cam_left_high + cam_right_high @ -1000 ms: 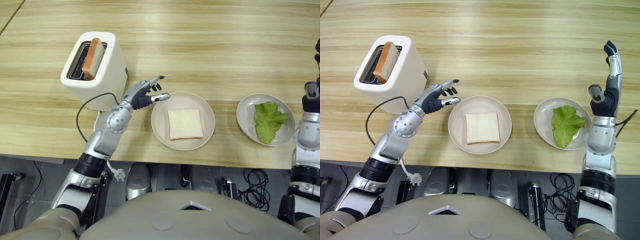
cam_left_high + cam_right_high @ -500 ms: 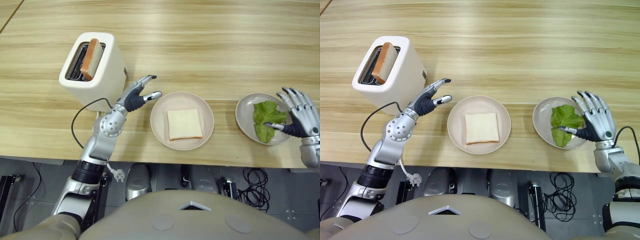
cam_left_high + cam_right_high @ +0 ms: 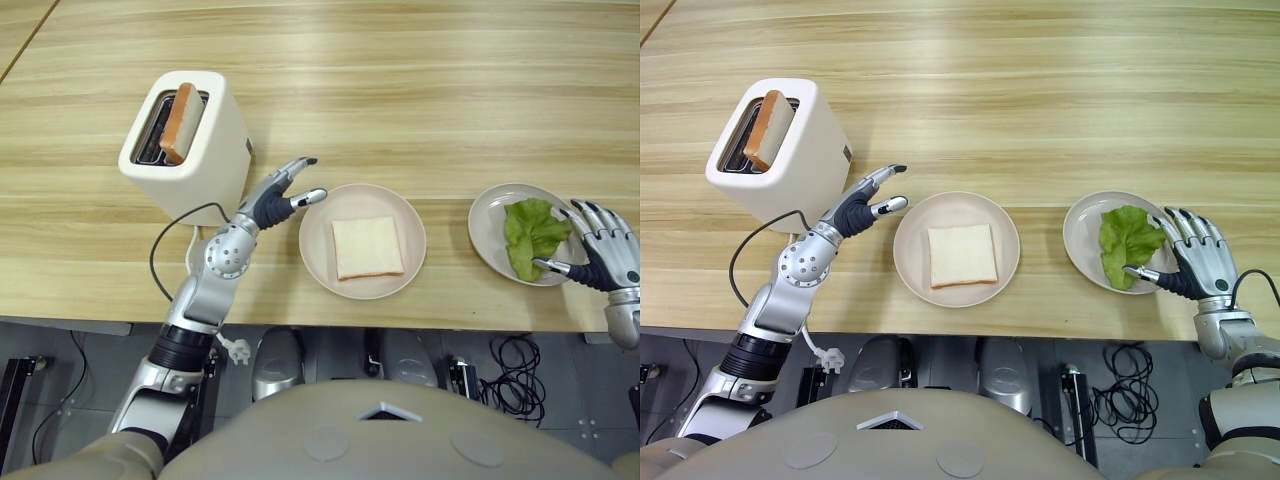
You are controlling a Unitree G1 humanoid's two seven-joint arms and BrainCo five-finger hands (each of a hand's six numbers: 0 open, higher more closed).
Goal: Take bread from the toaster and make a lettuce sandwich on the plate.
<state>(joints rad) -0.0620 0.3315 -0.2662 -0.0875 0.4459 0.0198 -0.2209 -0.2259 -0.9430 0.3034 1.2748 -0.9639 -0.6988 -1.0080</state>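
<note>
A cream toaster [image 3: 195,140] stands at the left with one bread slice [image 3: 180,122] sticking out of its slot. One white bread slice [image 3: 367,247] lies flat on the middle plate [image 3: 316,239]. A lettuce leaf [image 3: 530,233] rests on a smaller plate [image 3: 488,245] at the right. My left hand [image 3: 280,195] hovers between toaster and middle plate, fingers spread, holding nothing. My right hand [image 3: 1193,262] sits at the right rim of the lettuce plate, fingers spread, a fingertip near the leaf, gripping nothing.
The toaster's white cord [image 3: 165,246] hangs over the table's front edge beside my left arm. Bare wooden tabletop [image 3: 400,90] stretches behind the plates. Cables [image 3: 515,362] lie on the floor below the table edge.
My right hand came down from upright beside the lettuce plate to the plate's right rim. My left hand drew back slightly from the middle plate.
</note>
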